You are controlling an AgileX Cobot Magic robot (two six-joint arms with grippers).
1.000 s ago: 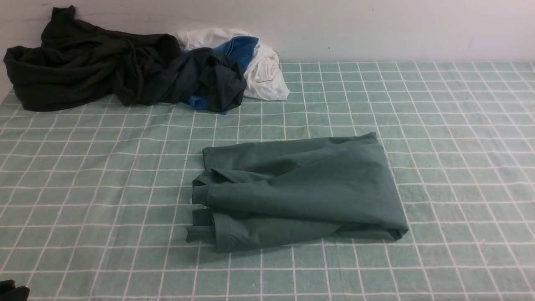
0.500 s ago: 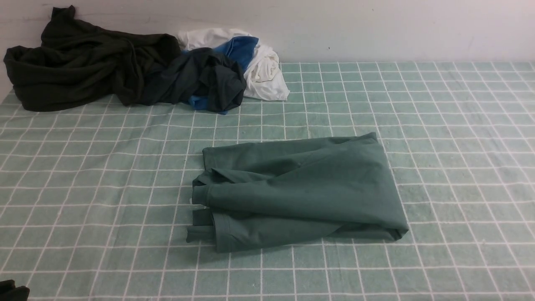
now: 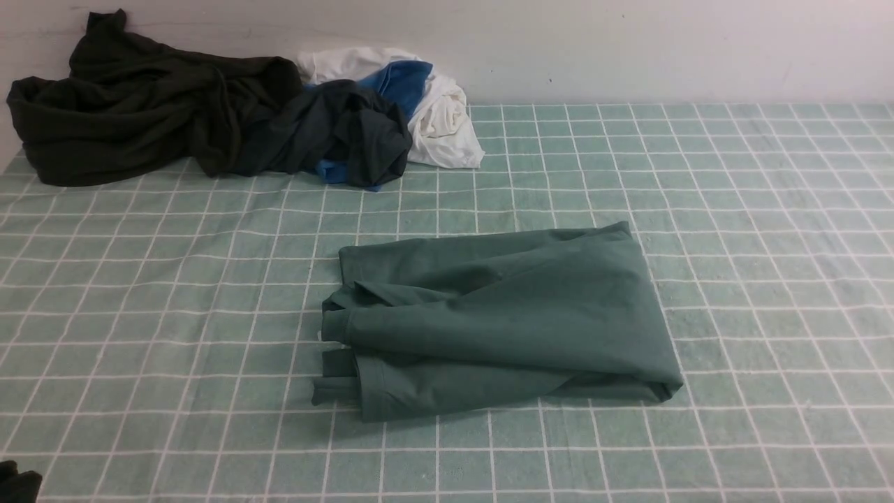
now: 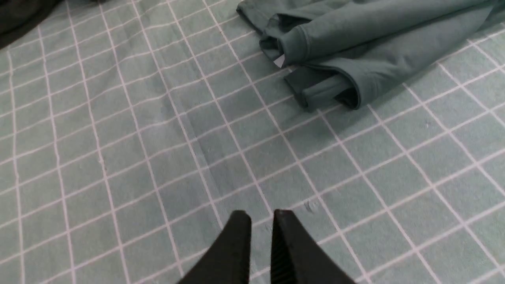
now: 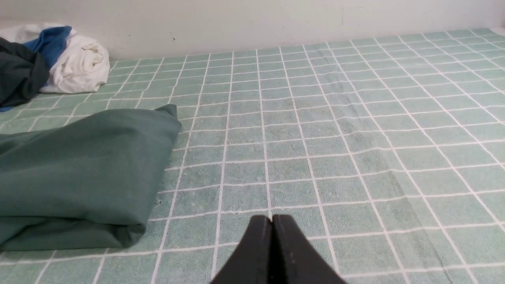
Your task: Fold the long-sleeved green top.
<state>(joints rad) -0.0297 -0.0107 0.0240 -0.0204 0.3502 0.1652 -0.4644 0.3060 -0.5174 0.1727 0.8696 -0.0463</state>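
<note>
The green long-sleeved top [image 3: 503,321] lies folded into a thick, roughly rectangular bundle in the middle of the checked cloth. Its cuffs and hem edges stick out on the left side [image 4: 315,90]. Neither gripper touches it. In the left wrist view my left gripper [image 4: 261,215] hovers over bare cloth short of the top's left end, its jaws a narrow gap apart and empty. In the right wrist view my right gripper [image 5: 271,218] is shut on nothing, with the top's right end [image 5: 79,169] off to one side.
A blackish dark-olive garment [image 3: 140,105] is heaped at the back left against the wall. Beside it lies a dark teal-grey garment [image 3: 349,133] with blue and white cloth [image 3: 440,119]. A dark part of my left arm [image 3: 17,483] shows at the lower left corner.
The dark part at the lower left corner of the front view has slipped slightly lower. The top has not moved.
</note>
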